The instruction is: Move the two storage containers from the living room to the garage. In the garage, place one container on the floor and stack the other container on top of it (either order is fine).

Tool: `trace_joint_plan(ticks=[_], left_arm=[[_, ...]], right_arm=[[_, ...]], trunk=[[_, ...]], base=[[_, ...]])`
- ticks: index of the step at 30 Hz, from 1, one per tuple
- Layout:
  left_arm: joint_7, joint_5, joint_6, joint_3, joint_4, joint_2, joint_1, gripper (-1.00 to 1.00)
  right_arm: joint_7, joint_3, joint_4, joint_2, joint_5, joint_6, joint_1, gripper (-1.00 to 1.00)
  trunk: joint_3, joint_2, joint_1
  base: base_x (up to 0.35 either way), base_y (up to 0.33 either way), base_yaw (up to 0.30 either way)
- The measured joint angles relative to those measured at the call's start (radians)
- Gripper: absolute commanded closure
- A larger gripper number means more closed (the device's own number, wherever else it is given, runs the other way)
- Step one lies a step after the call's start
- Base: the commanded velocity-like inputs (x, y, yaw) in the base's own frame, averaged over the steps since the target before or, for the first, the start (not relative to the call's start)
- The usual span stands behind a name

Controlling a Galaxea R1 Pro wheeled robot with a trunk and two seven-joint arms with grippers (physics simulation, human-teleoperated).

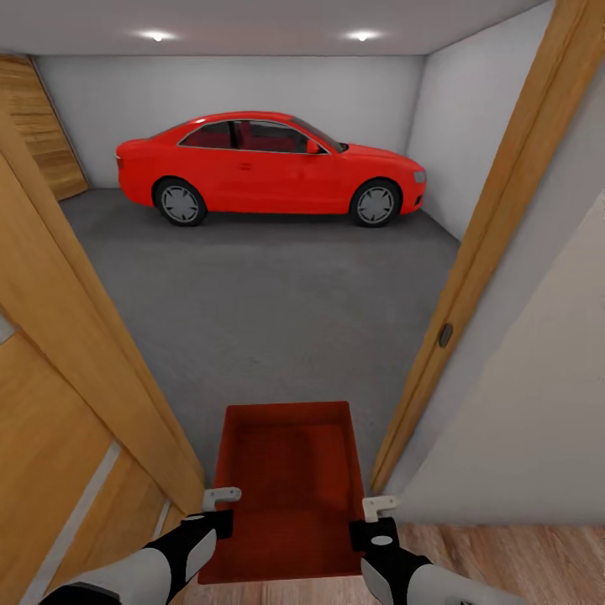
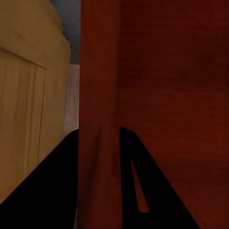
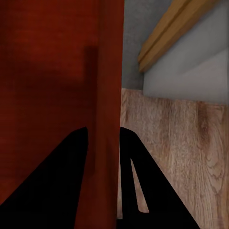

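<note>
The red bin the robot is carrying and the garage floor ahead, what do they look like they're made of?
The storage container looks like thin moulded plastic: even orange-red colour, slim walls that each gripper pinches at the sides, a flat bottom. The garage floor looks like bare concrete: matte dark grey, finely speckled, no seams. These are renders, so both are guesses from appearance.

a home's garage (image 1: pixel 252 286): red car (image 1: pixel 269 168) parked on grey floor, seen through a wooden doorframe (image 1: pixel 496 210).

Open floor (image 1: pixel 269 319) ahead (door (image 1: pixel 50 403) left, frame (image 1: pixel 487 252) right).
</note>
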Motion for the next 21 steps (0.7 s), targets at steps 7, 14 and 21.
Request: trace_joint_plan(ticks=[7, 14, 21], left_arm=[[-0.001, -0.001, 0.0, 0.001, 0.0, 0.001, 0.0, 1.0], [0.0, 0.0, 0.0, 0.0, 0.0, 0.0, 0.0, 1.0], [0.0, 0.0, 0.0, 0.0, 0.0, 0.0, 0.0, 1.0]], right_arm=[[0.0, 0.001, 0.0, 0.0, -0.001, 0.0, 0.0, 1.0], [0.0, 0.0, 0.0, 0.0, 0.0, 0.0, 0.0, 1.0], [0.0, 0.0, 0.0, 0.0, 0.0, 0.0, 0.0, 1.0]], trunk=[[0.0, 0.0, 0.0], [0.0, 0.0, 0.0], [0.0, 0.0, 0.0]], base=[[0.036, 0.124, -0.005], [0.053, 0.144, 0.0], [0.003, 0.007, 0.0]])
